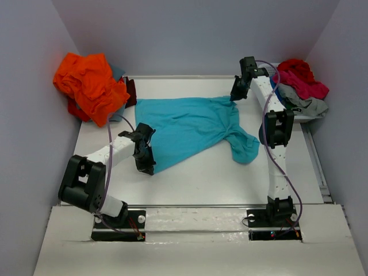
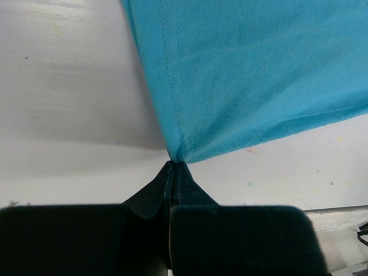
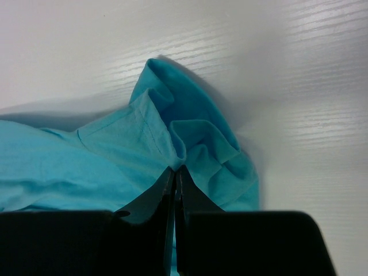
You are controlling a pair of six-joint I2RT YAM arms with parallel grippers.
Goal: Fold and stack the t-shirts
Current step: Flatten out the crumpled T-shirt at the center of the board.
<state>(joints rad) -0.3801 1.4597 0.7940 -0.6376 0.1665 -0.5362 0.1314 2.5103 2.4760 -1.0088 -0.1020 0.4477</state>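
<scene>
A turquoise t-shirt (image 1: pixel 187 127) lies spread across the middle of the white table, one sleeve trailing toward the right. My left gripper (image 1: pixel 147 165) is shut on its near-left hem corner; in the left wrist view the gripper (image 2: pixel 174 165) pinches the stitched corner of the t-shirt (image 2: pixel 259 80). My right gripper (image 1: pixel 234 96) is shut on the far-right edge of the shirt; in the right wrist view the gripper (image 3: pixel 176 170) clamps a bunched fold of the t-shirt (image 3: pixel 190 132). An orange t-shirt (image 1: pixel 89 83) sits heaped at the far left corner.
A pile of red, pink and grey shirts (image 1: pixel 299 86) lies at the far right corner, behind the right arm. Dark cloth (image 1: pixel 131 92) shows beside the orange heap. Grey walls (image 1: pixel 34 115) close in the table on three sides.
</scene>
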